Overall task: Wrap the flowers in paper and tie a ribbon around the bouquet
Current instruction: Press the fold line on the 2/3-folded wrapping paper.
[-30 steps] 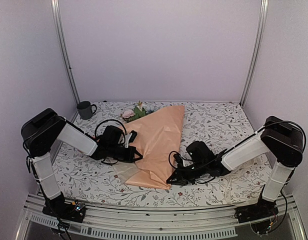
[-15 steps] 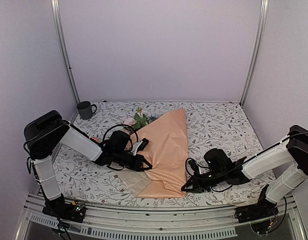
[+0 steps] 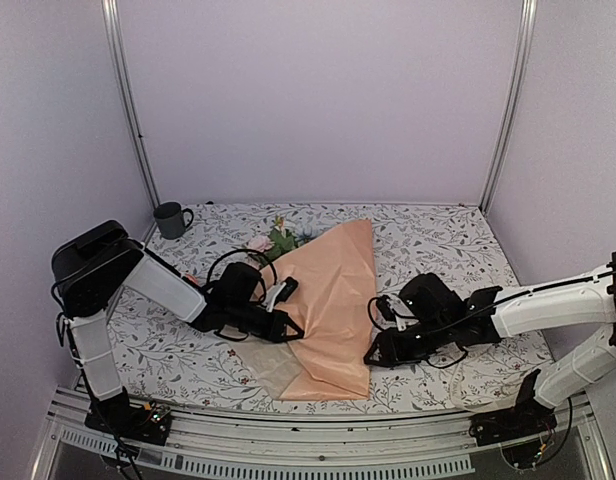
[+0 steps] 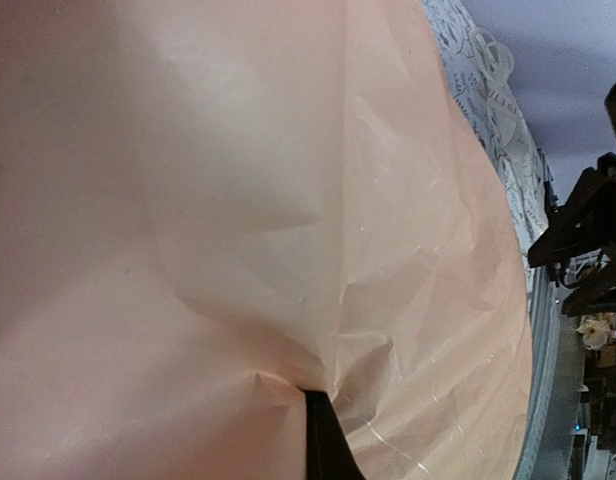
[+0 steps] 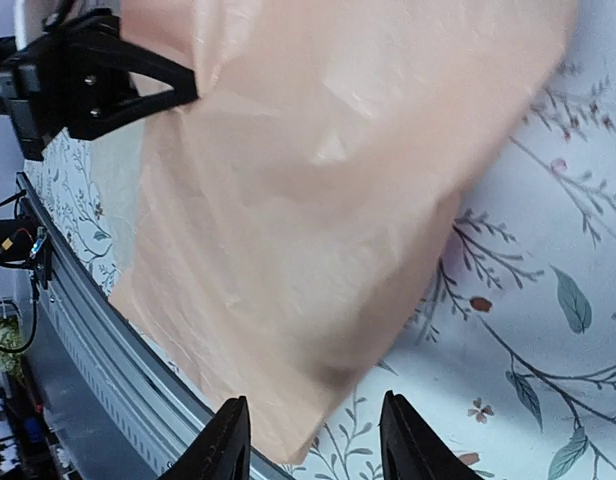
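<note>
left tool point(image 3: 285, 325): pinching paper point(image 3: 333, 290) at its left edge | right tool point(image 5: 313, 410): spread, empty, beside paper's right edge | flowers point(image 3: 278, 238): at paper's far-left end

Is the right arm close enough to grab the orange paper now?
Probably yes. The right gripper has its jaws open right beside the near right edge of the paper, with its near right corner showing between the jaws.

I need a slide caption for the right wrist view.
Open right gripper faces the peach paper held by left gripper.
</note>
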Controlling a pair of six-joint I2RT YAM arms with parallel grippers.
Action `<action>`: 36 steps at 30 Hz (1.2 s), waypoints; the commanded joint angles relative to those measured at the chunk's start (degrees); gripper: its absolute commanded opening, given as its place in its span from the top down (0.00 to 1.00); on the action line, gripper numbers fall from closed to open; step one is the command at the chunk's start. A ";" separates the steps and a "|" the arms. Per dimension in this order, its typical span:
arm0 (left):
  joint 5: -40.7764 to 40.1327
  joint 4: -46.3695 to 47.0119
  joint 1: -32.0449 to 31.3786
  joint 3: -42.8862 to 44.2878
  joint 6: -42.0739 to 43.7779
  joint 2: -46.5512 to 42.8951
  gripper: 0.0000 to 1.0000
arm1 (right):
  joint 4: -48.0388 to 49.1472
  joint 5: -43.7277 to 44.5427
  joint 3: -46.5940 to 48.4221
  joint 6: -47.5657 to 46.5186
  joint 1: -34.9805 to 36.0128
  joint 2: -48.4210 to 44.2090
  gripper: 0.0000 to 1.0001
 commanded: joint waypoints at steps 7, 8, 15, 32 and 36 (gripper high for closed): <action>-0.92 0.75 1.16 -0.96 0.12 0.74 1.00 | -1.55 4.59 16.10 -12.38 11.71 13.68 0.74; -0.95 1.02 1.25 -1.26 -0.14 0.68 1.00 | -1.48 4.17 16.95 -12.56 11.79 15.82 0.79; -0.81 1.42 1.83 -1.54 -0.44 1.06 1.00 | 1.17 0.29 16.97 -12.49 13.79 24.44 0.95; -1.69 -0.26 2.53 -0.76 0.04 1.59 1.00 | 8.70 -15.32 12.69 -18.17 -2.29 13.93 0.94; -1.31 -0.97 2.53 -0.43 0.13 1.93 1.00 | 9.65 -18.87 14.50 -19.64 -8.13 20.65 0.95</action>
